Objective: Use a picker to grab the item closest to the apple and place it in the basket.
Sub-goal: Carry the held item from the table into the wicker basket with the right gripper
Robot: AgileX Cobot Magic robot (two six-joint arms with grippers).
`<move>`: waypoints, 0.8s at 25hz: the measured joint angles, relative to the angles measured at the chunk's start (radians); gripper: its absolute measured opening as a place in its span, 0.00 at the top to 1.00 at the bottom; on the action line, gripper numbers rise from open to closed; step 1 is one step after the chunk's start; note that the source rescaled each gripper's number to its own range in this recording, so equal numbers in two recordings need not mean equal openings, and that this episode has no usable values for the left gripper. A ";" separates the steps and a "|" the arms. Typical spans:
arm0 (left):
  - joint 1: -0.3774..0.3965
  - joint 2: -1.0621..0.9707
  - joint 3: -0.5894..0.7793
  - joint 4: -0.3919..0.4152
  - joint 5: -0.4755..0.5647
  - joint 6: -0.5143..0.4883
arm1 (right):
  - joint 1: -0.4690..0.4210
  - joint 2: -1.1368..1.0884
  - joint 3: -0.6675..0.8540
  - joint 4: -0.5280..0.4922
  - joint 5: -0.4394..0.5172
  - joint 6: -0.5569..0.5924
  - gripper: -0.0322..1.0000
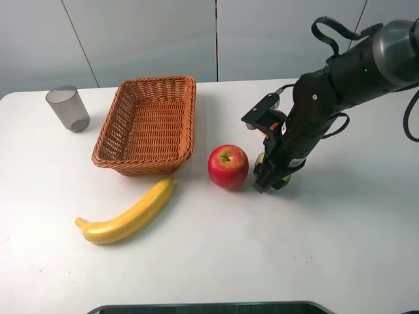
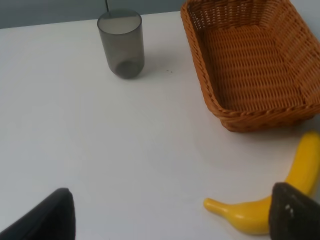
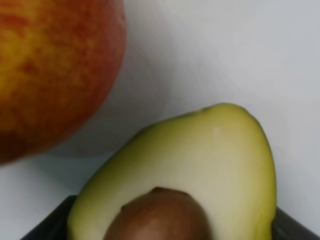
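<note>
the right gripper (image 1: 270, 180) has its jaws drawn in on the avocado half (image 3: 200, 165), and in the right wrist view the dark fingers (image 3: 295, 226) show at either side of the fruit, its pale green cut face and brown pit turned toward the camera. from the high camera the gripper is down at the white table (image 1: 294, 248), and only slivers of the avocado's yellow-green edge show on either side of the fingers. the red apple (image 1: 228, 166) sits just beside it, on the side toward the basket, with a narrow strip of table between the two. the arm slants up and away toward the far right of the table. the wicker basket (image 1: 188, 118) stands near the apple, further back and to the left. the yellow banana (image 1: 131, 214) lies in front of the basket, apart from it. a grey translucent cup (image 1: 67, 108) stands upright at the far left, well apart from the rest. in the left wrist view the left gripper (image 2: 172, 214) has its jaws spread wide with nothing between them, above bare table, with the cup, basket and banana ahead of it
</note>
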 joint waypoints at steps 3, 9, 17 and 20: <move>0.000 0.000 0.000 0.000 0.000 0.000 | 0.000 -0.055 0.000 -0.009 0.035 0.000 0.97; 0.000 0.000 0.000 0.000 0.000 0.000 | 0.000 -0.165 0.000 -0.052 0.159 0.000 0.97; 0.000 0.000 0.000 0.000 0.000 0.002 | 0.000 -0.303 -0.044 -0.045 0.231 0.054 0.97; 0.000 0.000 0.000 0.000 0.000 0.002 | 0.013 -0.306 -0.101 -0.019 0.282 0.062 0.97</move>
